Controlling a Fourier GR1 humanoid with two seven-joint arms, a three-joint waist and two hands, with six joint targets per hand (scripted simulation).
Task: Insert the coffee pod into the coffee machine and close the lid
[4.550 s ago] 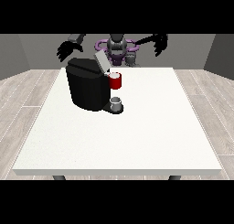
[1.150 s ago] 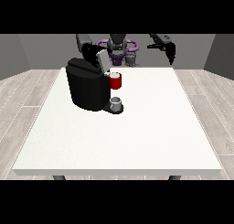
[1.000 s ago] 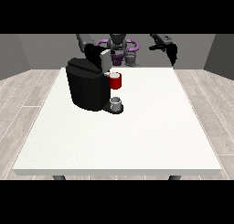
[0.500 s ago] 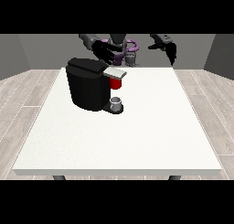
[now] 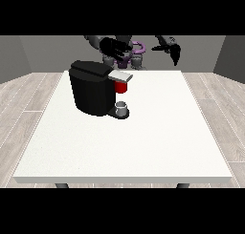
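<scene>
The black machine (image 5: 93, 88) stands on the white counter (image 5: 143, 132), towards its far left part, with its lid lying flat on top; a red thing at the machine (image 5: 121, 87) sits under the grey lip at its front, and a grey thing (image 5: 122, 106) rests on the base just below it. The hand at the view's left (image 5: 113, 47) hangs above and behind the machine, its fingers spread and straight, holding nothing; the hand at the view's right (image 5: 171, 49) is raised well clear of the counter, fingers relaxed and pointing down, also holding nothing.
</scene>
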